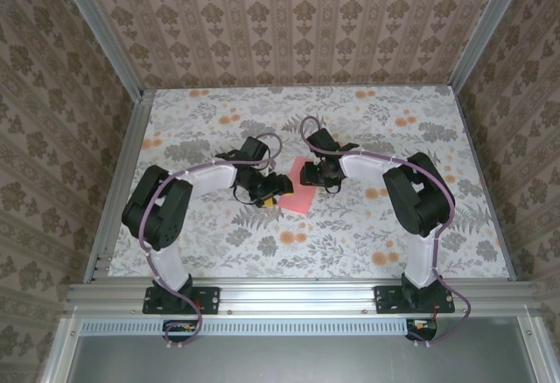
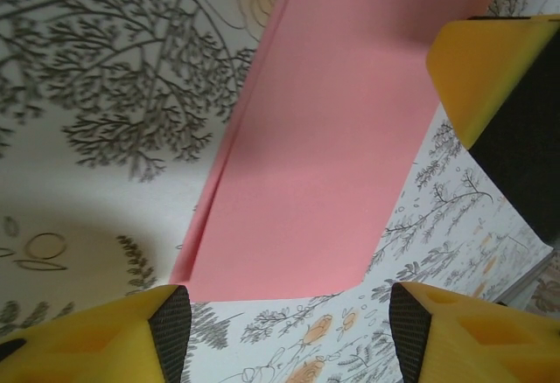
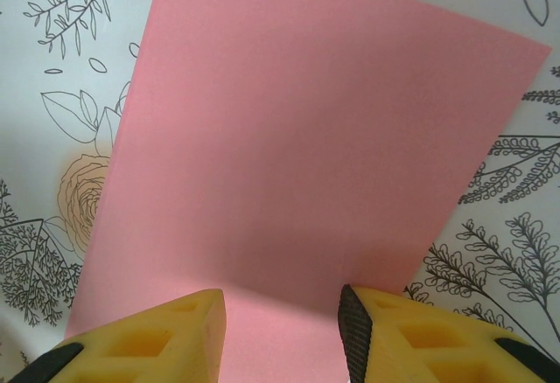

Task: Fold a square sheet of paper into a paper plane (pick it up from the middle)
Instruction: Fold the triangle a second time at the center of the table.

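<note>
Item, the square sheet of paper [image 1: 302, 192]: I see it pink and flat on the flower-printed table [image 1: 350, 234] between the two arms, with a doubled edge along one side in the left wrist view. Left gripper [image 2: 289, 313]: I see yellow fingers spread, bare tabletop in the gap, the sheet's near edge just ahead of the tips. Right gripper [image 3: 280, 313]: fingers parted over the sheet's right side, pink lying flat across the gap, nothing pinched; I cannot tell whether the tips touch it.
</note>
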Motion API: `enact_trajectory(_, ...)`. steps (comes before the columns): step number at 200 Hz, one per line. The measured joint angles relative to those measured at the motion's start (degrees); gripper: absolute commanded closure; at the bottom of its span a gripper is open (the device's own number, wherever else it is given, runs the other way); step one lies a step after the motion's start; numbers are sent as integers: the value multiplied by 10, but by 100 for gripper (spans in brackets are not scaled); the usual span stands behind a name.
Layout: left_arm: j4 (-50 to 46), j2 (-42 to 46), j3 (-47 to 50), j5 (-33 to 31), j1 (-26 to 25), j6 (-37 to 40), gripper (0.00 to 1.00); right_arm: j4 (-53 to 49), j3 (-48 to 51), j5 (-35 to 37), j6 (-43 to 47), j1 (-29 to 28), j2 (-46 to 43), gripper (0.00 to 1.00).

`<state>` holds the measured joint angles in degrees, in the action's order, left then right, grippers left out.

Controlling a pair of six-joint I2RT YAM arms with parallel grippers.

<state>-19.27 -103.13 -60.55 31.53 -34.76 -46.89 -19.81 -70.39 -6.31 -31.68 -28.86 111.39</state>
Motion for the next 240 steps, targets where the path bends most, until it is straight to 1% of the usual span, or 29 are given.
enact_trajectory(37,-7,-6,-8,3,-6,0,33,3,3,-4,0,1,0,57)
enact_trajectory(60,-16,-11,-11,0,-6,0,29,5,4,-6,0,2,0,57)
enact_trajectory(88,-26,-11,-11,-9,-6,0,28,7,5,-8,0,2,0,57)
enact_trajectory(108,-26,-12,-11,-9,-8,0,31,8,6,-10,0,3,0,58)
enact_trajectory(130,-26,-14,-14,-6,-14,0,37,10,7,-12,0,4,0,58)
enact_trajectory(168,-12,-22,-18,2,-19,0,44,10,7,-14,0,4,0,59)
enact_trajectory(220,-5,-21,-19,2,-19,0,43,12,8,-21,0,8,0,59)
enact_trajectory(240,15,-20,-18,3,-18,0,42,12,9,-26,0,9,0,60)
